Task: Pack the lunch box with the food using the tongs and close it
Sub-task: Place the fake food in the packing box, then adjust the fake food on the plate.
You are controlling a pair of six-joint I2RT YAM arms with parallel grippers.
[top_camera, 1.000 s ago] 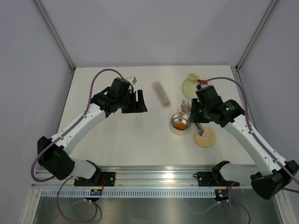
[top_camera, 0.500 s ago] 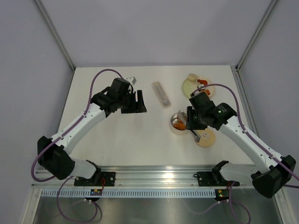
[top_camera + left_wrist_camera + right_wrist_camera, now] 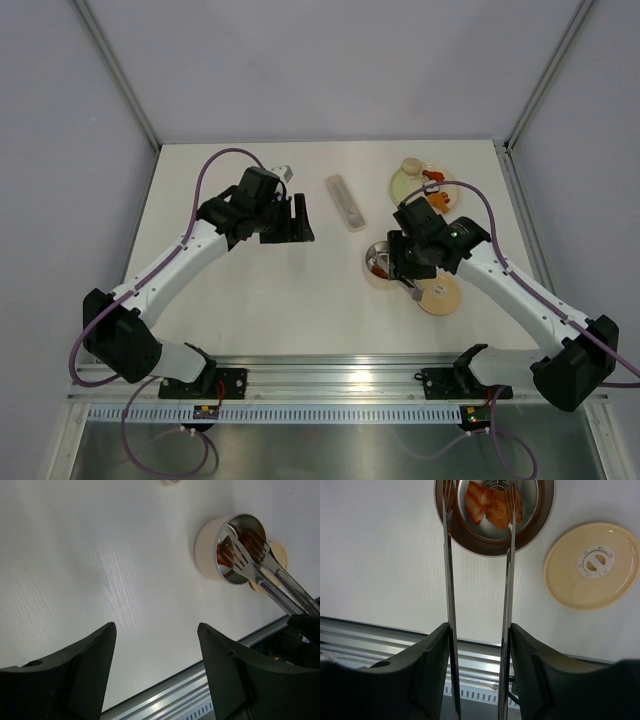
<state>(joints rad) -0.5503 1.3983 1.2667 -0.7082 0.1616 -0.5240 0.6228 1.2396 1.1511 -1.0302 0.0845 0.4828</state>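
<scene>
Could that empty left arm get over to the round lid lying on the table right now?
Probably not easily. The lid lies beyond the lunch box, and the right gripper, holding the tongs into the box, hangs right beside it, across the path of the left gripper.

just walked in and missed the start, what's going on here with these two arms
The right claw holds the tongs, whose tips are at the mouth of the open lunch box, where orange food pieces already lie. The tan lid lies on the table beside the box, not yet on. A beige lump and more orange bits sit on the pale plate farther back. The left claw hangs open and empty over the table.
</scene>
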